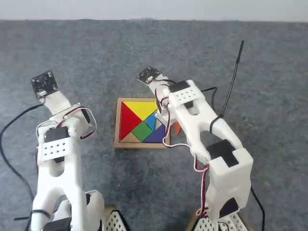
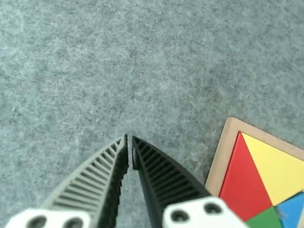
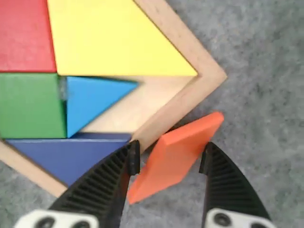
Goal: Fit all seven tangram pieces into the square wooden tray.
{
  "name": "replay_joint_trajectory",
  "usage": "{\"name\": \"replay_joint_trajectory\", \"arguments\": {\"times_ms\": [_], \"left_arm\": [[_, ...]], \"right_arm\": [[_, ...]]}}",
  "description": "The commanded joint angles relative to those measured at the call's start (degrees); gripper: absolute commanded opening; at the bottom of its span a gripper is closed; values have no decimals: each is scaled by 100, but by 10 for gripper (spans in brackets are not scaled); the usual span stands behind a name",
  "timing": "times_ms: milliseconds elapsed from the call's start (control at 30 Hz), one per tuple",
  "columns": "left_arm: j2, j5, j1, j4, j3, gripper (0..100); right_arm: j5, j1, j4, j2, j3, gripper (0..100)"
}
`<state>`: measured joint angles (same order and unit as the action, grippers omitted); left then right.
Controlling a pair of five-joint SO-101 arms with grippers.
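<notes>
The orange parallelogram (image 3: 185, 137) is being straddled by the jaws of the right gripper (image 3: 168, 152), which are being held fairly wide, one beside each long side of the piece. The piece is being kept just outside the square wooden tray (image 3: 204, 71), by its 3 o'clock edge in the high view. Inside the rim a bare slot (image 3: 142, 104) is being left open between the yellow triangle (image 3: 114, 38) and the light blue triangle (image 3: 90, 97). The piece is judged to be light, stiff painted wood, smooth enough to twist or slip. A hold across the long sides near the middle is therefore being favoured, leaving the sharp tips free to enter the slot. At the tray's 9 o'clock the left gripper (image 2: 129, 138) is being held over the grey carpet (image 2: 95, 57), its jaws all but closed on nothing.
</notes>
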<state>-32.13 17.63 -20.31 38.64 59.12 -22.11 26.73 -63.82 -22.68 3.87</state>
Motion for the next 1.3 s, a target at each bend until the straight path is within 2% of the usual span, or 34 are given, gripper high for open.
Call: {"name": "replay_joint_trajectory", "arguments": {"times_ms": [0,267,400,567,667,733,1133,1267], "left_arm": [[-202,18,53,-88,-48,15],[-202,18,53,-88,-48,15],[-202,18,53,-88,-48,15],[-202,18,53,-88,-40,15],[-202,18,62,-88,-40,15],[-202,18,62,-88,-40,15],[-202,18,62,-88,-40,15],[-202,18,62,-88,-40,15]], "right_arm": [[-387,-268,-171,-13,-290,212],[-598,-365,22,-356,-325,212],[-633,-365,-233,-549,-651,211],[-1345,-356,-523,-673,-721,87],[-1319,-409,-532,-655,-721,15],[-1310,-453,-549,-629,-765,9],[-158,-444,-945,242,-985,9],[501,-435,-1226,549,-1108,9]]}}
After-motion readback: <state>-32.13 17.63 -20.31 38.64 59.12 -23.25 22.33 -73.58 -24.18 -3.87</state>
